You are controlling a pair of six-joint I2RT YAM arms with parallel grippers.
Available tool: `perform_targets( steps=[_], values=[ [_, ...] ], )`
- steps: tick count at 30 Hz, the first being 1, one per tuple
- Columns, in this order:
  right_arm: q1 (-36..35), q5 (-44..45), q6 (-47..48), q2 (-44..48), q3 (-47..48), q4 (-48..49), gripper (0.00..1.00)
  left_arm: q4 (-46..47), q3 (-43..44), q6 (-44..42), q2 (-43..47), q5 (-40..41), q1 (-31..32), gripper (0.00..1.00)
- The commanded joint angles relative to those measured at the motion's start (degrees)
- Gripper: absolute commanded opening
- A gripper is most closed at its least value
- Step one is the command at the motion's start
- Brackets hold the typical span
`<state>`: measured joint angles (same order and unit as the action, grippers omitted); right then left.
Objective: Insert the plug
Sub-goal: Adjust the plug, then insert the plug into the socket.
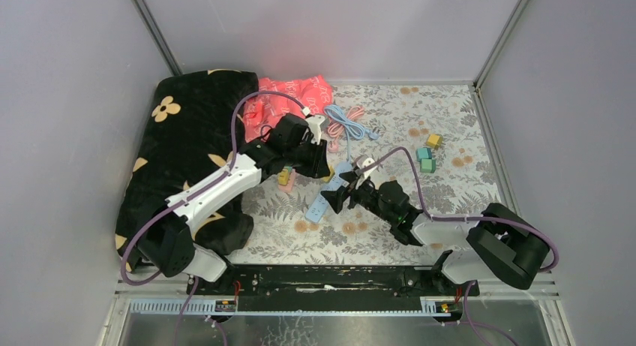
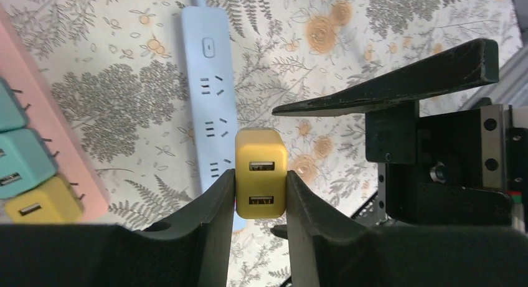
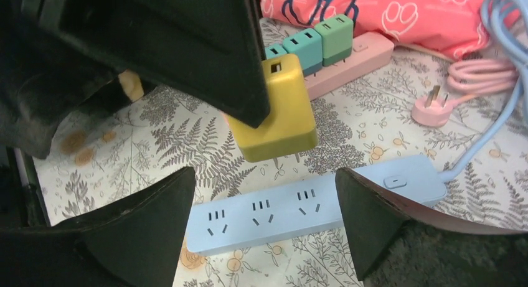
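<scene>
On the floral surface the blue power strip lay near the middle. My right gripper hung open over it, fingers spread wide. My left gripper was clamped on the yellow plug, held above the strip's 4 sockets.

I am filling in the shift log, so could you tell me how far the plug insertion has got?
Done: the left tool is shut on the yellow plug and holds it off the table. In hand: the plug hangs close to the blue power strip, while the right tool is open, its fingers framing that strip. Left: pushing the plug into a socket; the strip's visible sockets are empty.
</scene>
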<state>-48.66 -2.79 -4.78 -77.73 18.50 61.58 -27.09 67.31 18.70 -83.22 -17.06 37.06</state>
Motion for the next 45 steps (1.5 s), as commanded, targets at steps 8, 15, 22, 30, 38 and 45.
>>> perform_targets(
  steps=[8,15,22,30,38,45],
  values=[
    [8.24,-0.56,-22.42,3.28,11.67,-31.11,0.99,-2.36,6.38,-5.49,-6.66,6.66,-0.85,0.00],
    [10.55,-2.07,-30.71,2.17,11.82,-32.47,0.99,-2.35,7.14,-5.69,-9.95,7.80,-0.85,0.00],
    [11.66,-2.13,-42.92,-2.42,11.37,-31.55,0.85,-2.35,7.94,-5.74,-12.15,7.65,-0.85,0.00],
    [13.08,-2.37,-51.82,-7.65,11.14,-28.82,0.70,2.01,7.03,-3.77,-13.11,6.69,-0.84,0.00],
    [14.18,-3.41,-54.80,-12.96,11.92,-24.83,0.55,4.24,8.00,-3.58,-16.52,6.00,-0.78,0.00],
    [14.86,-5.47,-57.04,-16.72,12.46,-21.85,0.48,5.09,9.03,-4.28,-18.14,6.28,-0.75,0.00]
  ],
)
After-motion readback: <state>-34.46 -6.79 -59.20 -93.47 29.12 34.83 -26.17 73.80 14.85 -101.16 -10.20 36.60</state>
